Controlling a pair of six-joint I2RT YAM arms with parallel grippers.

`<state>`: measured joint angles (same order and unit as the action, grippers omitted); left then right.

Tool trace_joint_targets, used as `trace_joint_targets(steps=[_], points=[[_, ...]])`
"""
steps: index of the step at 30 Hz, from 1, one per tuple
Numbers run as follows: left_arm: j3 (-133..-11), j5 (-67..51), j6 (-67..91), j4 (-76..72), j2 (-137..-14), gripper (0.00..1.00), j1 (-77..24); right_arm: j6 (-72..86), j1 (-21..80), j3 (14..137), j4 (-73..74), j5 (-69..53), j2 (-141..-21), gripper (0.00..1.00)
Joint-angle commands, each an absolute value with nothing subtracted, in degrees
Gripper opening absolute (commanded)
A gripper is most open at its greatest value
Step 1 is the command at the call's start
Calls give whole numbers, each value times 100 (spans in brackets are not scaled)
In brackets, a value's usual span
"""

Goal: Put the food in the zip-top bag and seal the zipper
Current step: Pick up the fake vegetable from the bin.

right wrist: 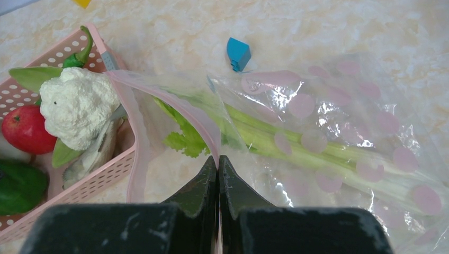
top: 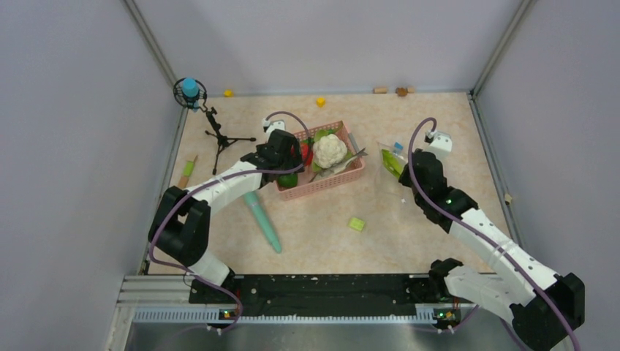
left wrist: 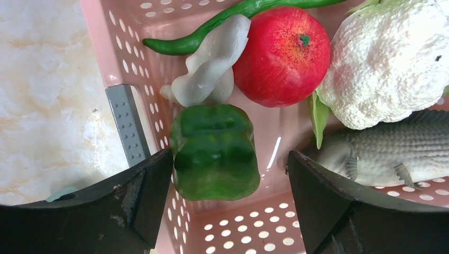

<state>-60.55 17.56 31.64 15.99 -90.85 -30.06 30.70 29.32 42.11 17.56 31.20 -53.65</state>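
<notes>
The food lies in a pink basket (left wrist: 254, 222): a green pepper (left wrist: 214, 153), a red tomato (left wrist: 280, 55), a white cauliflower (left wrist: 389, 58) and a pale white piece (left wrist: 212, 61). My left gripper (left wrist: 230, 159) is down inside the basket, open, its jaws on either side of the pepper; the right jaw stands clear of it. The zip-top bag (right wrist: 328, 121) lies right of the basket with a pale green leafy stalk (right wrist: 275, 140) inside. My right gripper (right wrist: 217, 159) is shut on the bag's pinkish zipper (right wrist: 180, 106), and the mouth gapes.
A grey fish (left wrist: 386, 153) and a green chili (left wrist: 212, 29) share the basket. A teal stick (top: 263, 219) and a yellow-green block (top: 356, 224) lie in front of it. A small tripod (top: 212, 128) stands at back left, a blue block (right wrist: 238, 53) beyond the bag.
</notes>
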Motion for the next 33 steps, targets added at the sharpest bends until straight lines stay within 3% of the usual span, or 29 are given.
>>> trace_joint_targets(steps=[1,15,22,28,33], points=[[-6145,2029,3221,1475,-9165,85,-2978,2993,2883,4294,1675,3186,-5366,0],[-6367,1876,3335,1702,-9519,74,-2971,3065,2883,4025,1529,2881,-5206,0],[-6400,1665,3356,1635,-9526,57,-2973,3054,2883,3913,1494,2899,-5115,0],[-6403,1293,3353,1525,-9306,33,-2996,3055,2881,3902,1469,2811,-5092,0],[-6397,1058,3176,1417,-8790,28,-3083,3033,2881,3943,1513,2659,-4944,0]])
